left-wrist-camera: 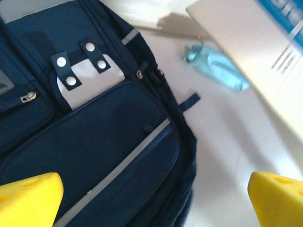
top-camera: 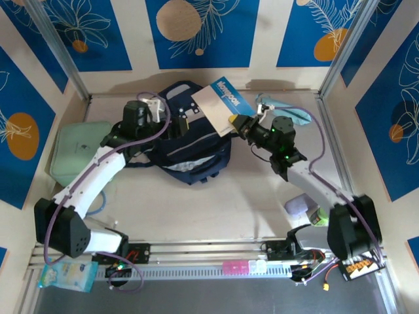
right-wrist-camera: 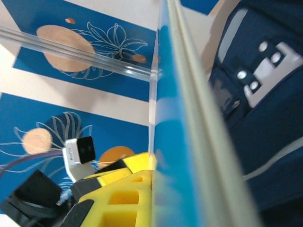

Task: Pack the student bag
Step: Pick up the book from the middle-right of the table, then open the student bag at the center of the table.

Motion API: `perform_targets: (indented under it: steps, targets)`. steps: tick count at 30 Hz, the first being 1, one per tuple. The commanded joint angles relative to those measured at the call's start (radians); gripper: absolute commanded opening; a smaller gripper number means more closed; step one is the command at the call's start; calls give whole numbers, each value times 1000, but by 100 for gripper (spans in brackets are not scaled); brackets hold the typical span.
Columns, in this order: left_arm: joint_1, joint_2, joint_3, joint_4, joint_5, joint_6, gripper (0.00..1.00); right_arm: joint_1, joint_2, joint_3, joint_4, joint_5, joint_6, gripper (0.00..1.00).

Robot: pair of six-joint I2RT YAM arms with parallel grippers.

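Observation:
The student bag (top-camera: pixel 190 147) is a navy backpack lying flat at the table's middle back, white buckle patch (left-wrist-camera: pixel 90 75) up, a light stripe across its front pocket. My left gripper (top-camera: pixel 167 124) hovers over the bag's left side, and its yellow fingertips (left-wrist-camera: pixel 28 198) stand wide apart, open and empty, above the front pocket (left-wrist-camera: pixel 104 142). The right gripper (top-camera: pixel 239 124) is shut on the lower corner of a blue and white notebook (top-camera: pixel 219 104), held tilted above the bag's top right. Edge-on in the right wrist view, the notebook (right-wrist-camera: pixel 184 142) hides one finger; the other yellow finger (right-wrist-camera: pixel 118 198) presses its side.
A pale mint-green zip case (top-camera: pixel 82 160) lies left of the bag under the left arm. A teal object (top-camera: pixel 288 111) sits at the back right. A pale purple item (top-camera: pixel 298 206) and a green one (top-camera: pixel 319 216) lie near the right arm's base. Walls close in on three sides.

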Motion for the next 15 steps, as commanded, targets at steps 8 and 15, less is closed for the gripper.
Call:
perform_targets:
  steps: [8, 15]
  targets:
    - [-196, 333, 300, -406, -283, 572, 97, -84, -216, -40, -432, 154, -250, 0]
    - [-248, 540, 477, -561, -430, 730, 89, -98, -284, -39, -526, 193, -313, 0]
